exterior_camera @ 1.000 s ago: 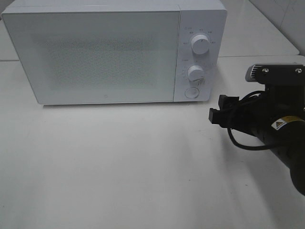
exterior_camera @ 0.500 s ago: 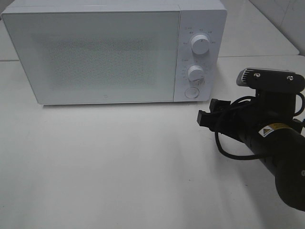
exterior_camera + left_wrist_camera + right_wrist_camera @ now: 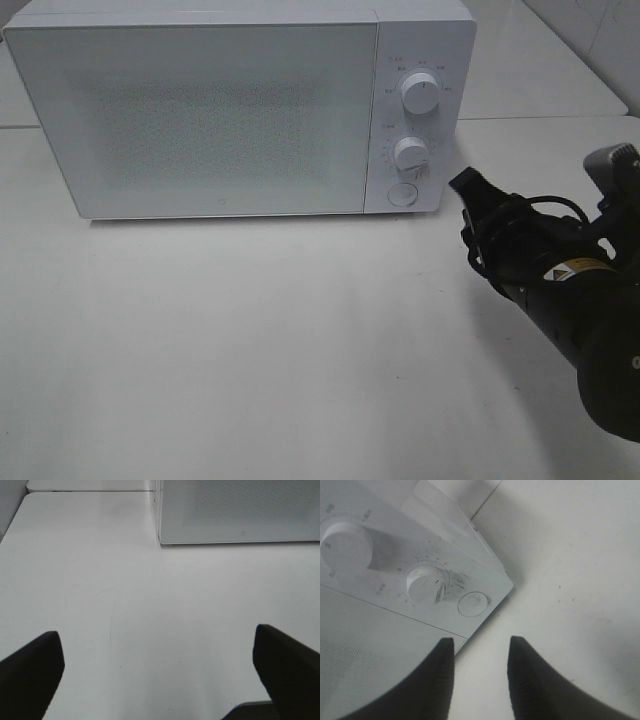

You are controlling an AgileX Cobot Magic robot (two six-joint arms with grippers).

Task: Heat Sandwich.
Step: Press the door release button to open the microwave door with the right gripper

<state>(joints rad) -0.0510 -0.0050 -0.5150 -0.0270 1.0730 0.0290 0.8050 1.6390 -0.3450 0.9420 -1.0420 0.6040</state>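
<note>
White table [image 3: 250,350] w/ microwave [image 3: 445,45], frosted door [image 3: 200,110] hides interior; right gripper [image 3: 463,183] nr button [image 3: 402,194].

White matte tabletop [image 3: 250,350], light scuffs, one thin curved scratch [image 3: 111,625]. Second white table [image 3: 540,70] butts up behind, dark seam between. Pale tiled wall [image 3: 605,30] in the far right corner. Soft, even light.

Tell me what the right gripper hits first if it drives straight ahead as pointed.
The right gripper would probably meet the control panel of the microwave, near the round button; depth is unclear.
</note>
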